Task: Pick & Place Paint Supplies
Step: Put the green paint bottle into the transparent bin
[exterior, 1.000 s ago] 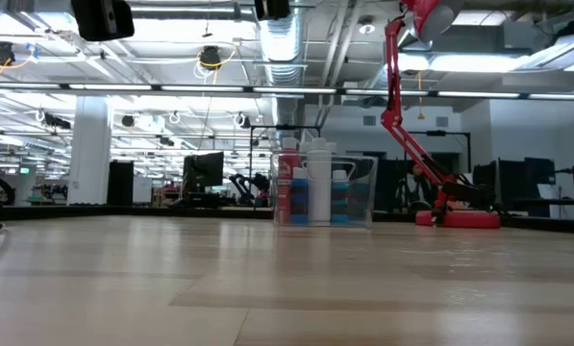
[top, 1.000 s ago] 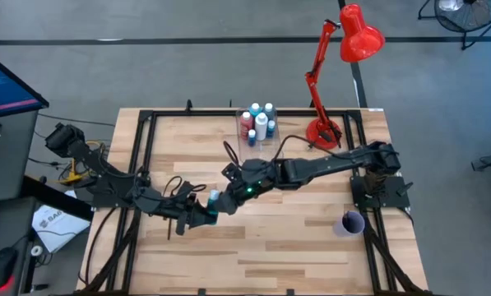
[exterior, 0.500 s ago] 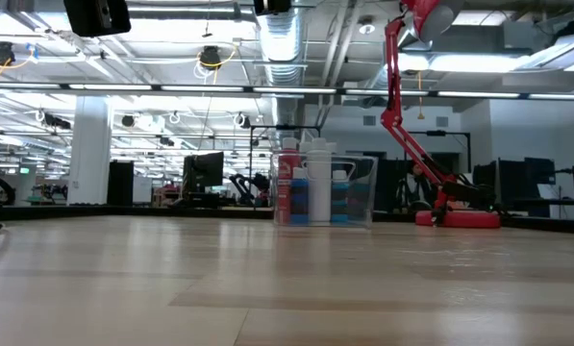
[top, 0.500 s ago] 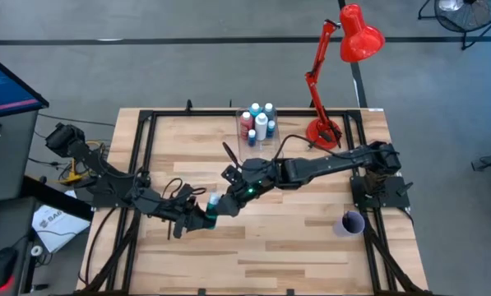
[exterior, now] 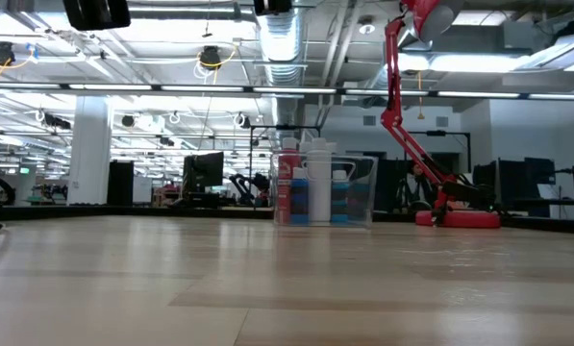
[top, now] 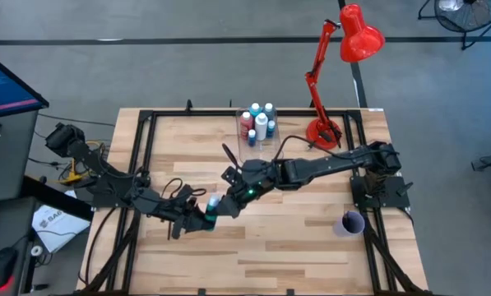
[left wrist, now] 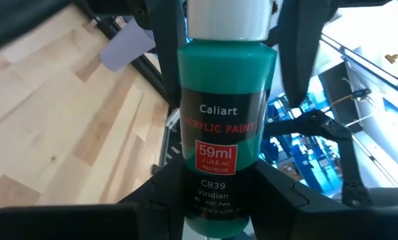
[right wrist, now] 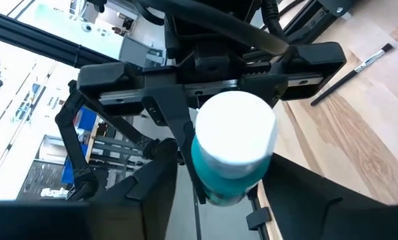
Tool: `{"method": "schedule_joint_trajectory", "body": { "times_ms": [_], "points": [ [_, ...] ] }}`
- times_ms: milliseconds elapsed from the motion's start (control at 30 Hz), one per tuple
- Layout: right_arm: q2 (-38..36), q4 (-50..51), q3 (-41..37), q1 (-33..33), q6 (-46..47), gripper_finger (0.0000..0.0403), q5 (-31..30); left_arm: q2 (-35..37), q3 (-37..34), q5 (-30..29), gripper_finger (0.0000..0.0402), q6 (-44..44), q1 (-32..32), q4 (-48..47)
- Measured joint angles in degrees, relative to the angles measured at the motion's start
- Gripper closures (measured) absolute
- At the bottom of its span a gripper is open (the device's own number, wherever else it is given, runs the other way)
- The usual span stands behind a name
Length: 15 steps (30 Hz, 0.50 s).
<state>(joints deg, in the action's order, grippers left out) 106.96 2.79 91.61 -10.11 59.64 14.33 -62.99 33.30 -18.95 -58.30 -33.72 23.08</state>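
Because the green paint bottle (left wrist: 227,127) has to travel from the lower left of the high view toward the clear box (top: 259,131) at upper centre, you have the two arms meeting mid-desk (top: 311,238) for what looks like a hand-over. Your left hand (top: 201,218) is clamped on the bottle's lower body, holding it off the desk with the white cap pointing toward the other arm; the left wrist view shows the label squarely between its fingers (left wrist: 152,193). Your right hand (top: 223,205) reaches in from the right of the high view, its fingers (right wrist: 152,193) apart and straddling the capped end without visibly pinching it yet.

Both arms are stretched low and nearly level, wrists facing each other just left of centre. Several bottles (top: 261,125) already stand inside the box, and a thin dark paintbrush (top: 228,153) lies on the desk well below and left of it in the high view. I'd judge the next step needs the right fingers to seat firmly before the left lets go.
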Motion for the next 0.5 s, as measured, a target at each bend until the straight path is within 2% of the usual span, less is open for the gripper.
{"method": "schedule_joint_trajectory", "body": {
  "times_ms": [267,500],
  "points": [
    [0.0,-1.7,0.0,0.0,-0.1,0.0236,0.0,0.1,0.1,1.4,0.0285,-0.5,-1.4,0.5],
    [0.0,-2.5,-0.1,0.0,-0.2,0.0237,-0.6,0.1,0.1,1.3,0.0285,-0.6,-1.9,0.5]
  ]
}}
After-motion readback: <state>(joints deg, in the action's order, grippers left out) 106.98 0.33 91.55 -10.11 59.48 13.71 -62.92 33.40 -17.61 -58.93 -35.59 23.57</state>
